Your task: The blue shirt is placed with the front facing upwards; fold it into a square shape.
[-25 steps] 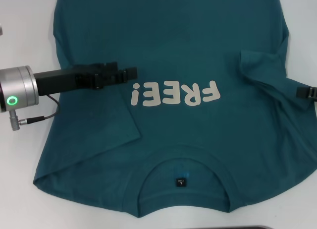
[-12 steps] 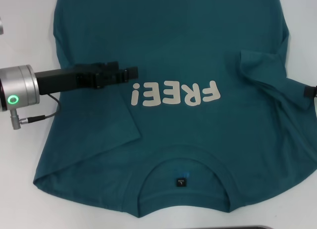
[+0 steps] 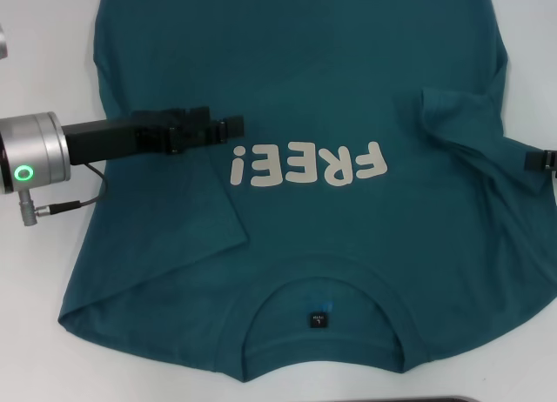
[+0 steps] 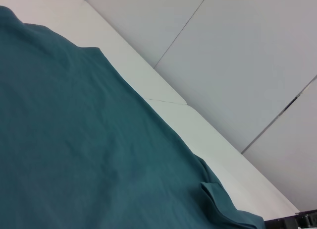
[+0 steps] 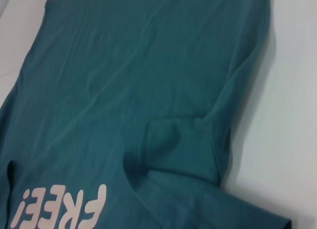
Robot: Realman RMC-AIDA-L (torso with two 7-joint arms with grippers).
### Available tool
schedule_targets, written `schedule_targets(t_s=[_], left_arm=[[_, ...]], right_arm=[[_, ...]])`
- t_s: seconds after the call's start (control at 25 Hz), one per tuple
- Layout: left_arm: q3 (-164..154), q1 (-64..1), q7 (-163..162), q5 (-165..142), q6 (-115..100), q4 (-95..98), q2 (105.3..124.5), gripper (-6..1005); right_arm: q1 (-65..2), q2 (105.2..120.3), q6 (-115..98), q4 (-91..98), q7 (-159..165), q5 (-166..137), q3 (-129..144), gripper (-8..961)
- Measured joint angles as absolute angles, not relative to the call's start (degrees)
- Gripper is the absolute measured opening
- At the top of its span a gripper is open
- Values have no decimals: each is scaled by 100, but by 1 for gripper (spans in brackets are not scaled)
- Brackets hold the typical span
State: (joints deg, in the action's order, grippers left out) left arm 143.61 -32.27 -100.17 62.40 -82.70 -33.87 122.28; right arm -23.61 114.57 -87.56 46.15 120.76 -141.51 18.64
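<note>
The blue shirt [image 3: 305, 71] lies front up on the white table [image 3: 43, 54], collar and black label [image 3: 319, 319] towards me. The "FREE!" lettering [image 3: 306, 165] reads upside down. Both sleeves are folded in onto the body, the left sleeve [image 3: 165, 211] and the right sleeve [image 3: 457, 115]. My left gripper [image 3: 228, 130] reaches in from the left, low over the shirt just beside the "!". My right gripper [image 3: 540, 160] shows only as a black tip at the right edge, at the shirt's side. The right wrist view shows the folded sleeve [image 5: 181, 144] and the lettering [image 5: 59, 209].
White table shows left of the shirt and to its right [image 5: 292, 115]. The left arm's silver wrist with a green ring light [image 3: 22, 174] and its cable [image 3: 61, 209] lie over the table's left part. A grey panelled wall [image 4: 237, 50] stands beyond the table.
The right gripper's tip drew back to the right edge, then came slightly in again. The left arm and the shirt have barely moved.
</note>
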Motion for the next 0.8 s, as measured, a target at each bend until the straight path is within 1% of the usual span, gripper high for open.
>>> schedule_targets(t_s=[0.36, 0.56, 0.8], left_arm=[[14361, -3225, -9999, 6240, -8269, -3383, 12217, 883], [14361, -3225, -9996, 6240, -8261, -3383, 12216, 883], [14361, -3219, -9994, 6240, -8261, -3383, 12216, 883]], right_arm=[[-2400, 11491, -8729, 4610, 12077, -14151, 1863, 927], [-2419, 11547, -8726, 4605, 12072, -14147, 1864, 927], [-2426, 11571, -8781, 4605, 12033, -14100, 1859, 928]])
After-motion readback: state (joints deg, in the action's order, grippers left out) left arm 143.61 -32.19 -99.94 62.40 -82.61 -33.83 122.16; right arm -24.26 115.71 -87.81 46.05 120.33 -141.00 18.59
